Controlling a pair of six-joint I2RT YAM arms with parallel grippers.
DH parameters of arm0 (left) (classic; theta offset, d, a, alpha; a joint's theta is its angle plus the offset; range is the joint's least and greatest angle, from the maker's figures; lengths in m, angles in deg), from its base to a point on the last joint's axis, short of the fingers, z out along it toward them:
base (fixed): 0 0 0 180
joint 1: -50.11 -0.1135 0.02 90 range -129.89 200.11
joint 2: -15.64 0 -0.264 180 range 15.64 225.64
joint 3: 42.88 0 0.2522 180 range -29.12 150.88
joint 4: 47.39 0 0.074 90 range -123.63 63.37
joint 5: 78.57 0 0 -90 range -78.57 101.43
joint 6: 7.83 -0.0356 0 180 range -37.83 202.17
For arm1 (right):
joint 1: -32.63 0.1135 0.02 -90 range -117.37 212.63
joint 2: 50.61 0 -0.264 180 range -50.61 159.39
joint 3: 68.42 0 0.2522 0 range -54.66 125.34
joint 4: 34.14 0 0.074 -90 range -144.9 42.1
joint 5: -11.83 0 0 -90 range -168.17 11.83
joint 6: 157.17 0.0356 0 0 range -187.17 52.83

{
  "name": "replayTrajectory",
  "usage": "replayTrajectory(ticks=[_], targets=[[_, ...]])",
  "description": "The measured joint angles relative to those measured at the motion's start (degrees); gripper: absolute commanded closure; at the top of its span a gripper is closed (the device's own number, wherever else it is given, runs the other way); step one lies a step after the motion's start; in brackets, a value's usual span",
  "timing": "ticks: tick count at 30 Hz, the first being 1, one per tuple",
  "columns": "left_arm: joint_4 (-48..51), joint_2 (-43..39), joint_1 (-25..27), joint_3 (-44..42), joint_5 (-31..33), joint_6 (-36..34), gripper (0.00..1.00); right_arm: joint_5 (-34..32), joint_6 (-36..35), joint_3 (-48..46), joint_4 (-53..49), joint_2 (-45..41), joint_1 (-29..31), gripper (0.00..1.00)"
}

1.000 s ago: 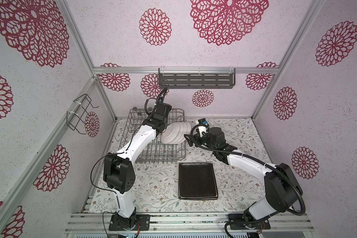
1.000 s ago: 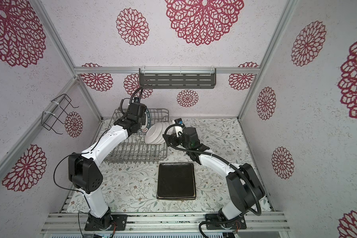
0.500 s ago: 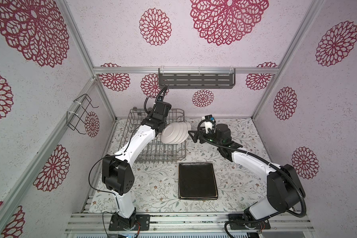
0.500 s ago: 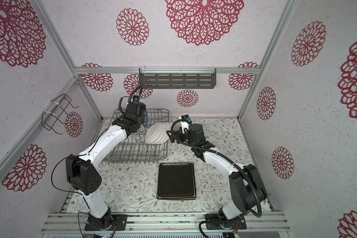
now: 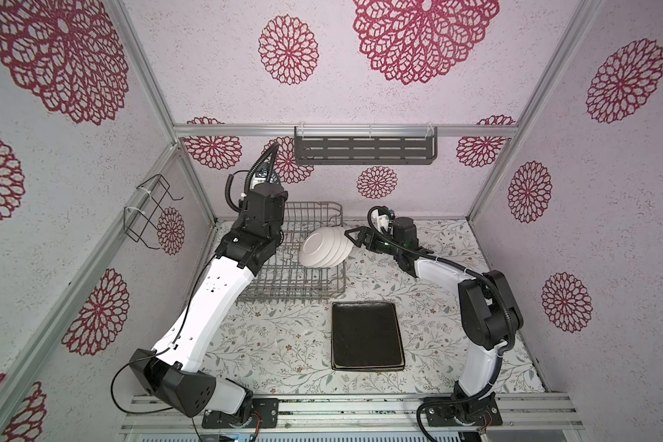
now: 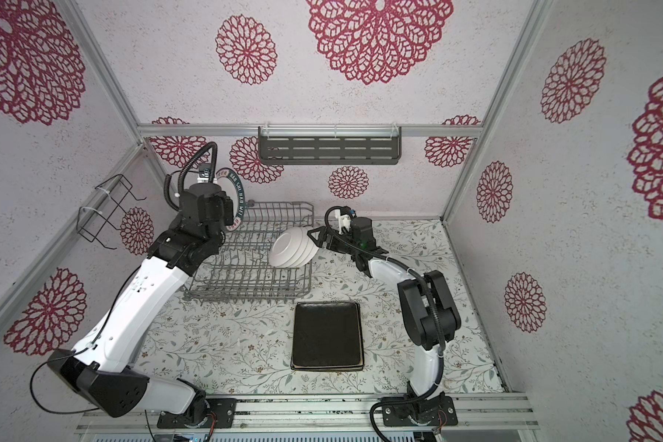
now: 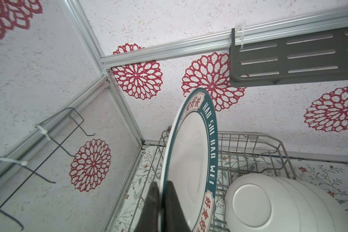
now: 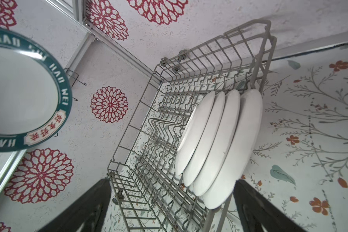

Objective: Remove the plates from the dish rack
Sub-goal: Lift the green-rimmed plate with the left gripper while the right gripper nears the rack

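Left wrist view is showing the left gripper (image 7: 162, 184) clenching the lower rim of a lettered round plate (image 7: 189, 160), one finger on each face. The plate is standing on edge in the air above the dish rack (image 7: 285, 152). To do this lift well, I judge the arm should be keeping the plate upright while carrying it past the raised sides. It should be tilting it flat only over open table, because the pinch is sitting on a thin rim and a swing could be levering it loose.

In both top views the right gripper (image 5: 350, 239) is standing spread wide and holding nothing, just beside the row of white plates (image 5: 324, 248) leaning at the rack's right end. Whether a tip is touching the outermost plate I cannot tell. A stack of rectangular plates (image 5: 366, 333), dark brown on top, is lying on the table (image 5: 268, 344) in front of the rack, well apart from both grippers.

Right wrist view is showing its fingers (image 8: 82, 209) flanking the rack's near corner, with the four white plates lying between and beyond them.
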Motion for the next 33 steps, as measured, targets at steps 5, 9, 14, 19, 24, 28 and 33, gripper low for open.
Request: replayTrajectory(ticks=[5, 9, 14, 19, 24, 28, 33], targets=[[0.46, -4.37, 0.0, -3.67, 1.46, -1.03, 1.0, -1.51, -0.04, 5.38, -4.0, 3.41, 0.57, 0.01], [0.59, -6.62, 0.0, -5.97, 2.01, -1.84, 1.0, -3.76, -0.83, 8.85, -8.26, 5.9, 1.29, 0.01], [0.52, -8.41, -0.13, -8.02, 2.05, -2.51, 1.0, -7.58, -3.02, 11.82, -13.79, 7.69, 2.51, 0.01], [0.26, -9.79, -0.37, -8.72, 1.88, -3.17, 1.0, -9.07, -4.07, 14.45, -16.76, 8.96, 3.54, 0.04], [0.07, -11.41, -0.94, -9.25, 1.62, -3.63, 1.0, -9.49, -4.5, 18.18, -19.08, 11.78, 4.28, 0.06], [-0.11, -12.57, -1.46, -10.25, 1.42, -3.74, 1.0, -9.62, -4.61, 20.65, -20.72, 13.49, 5.31, 0.08], [-0.17, -13.49, -2.4, -11.82, 0.85, -3.69, 1.0, -9.7, -5.33, 23.63, -23.17, 13.84, 6.8, 0.08]])
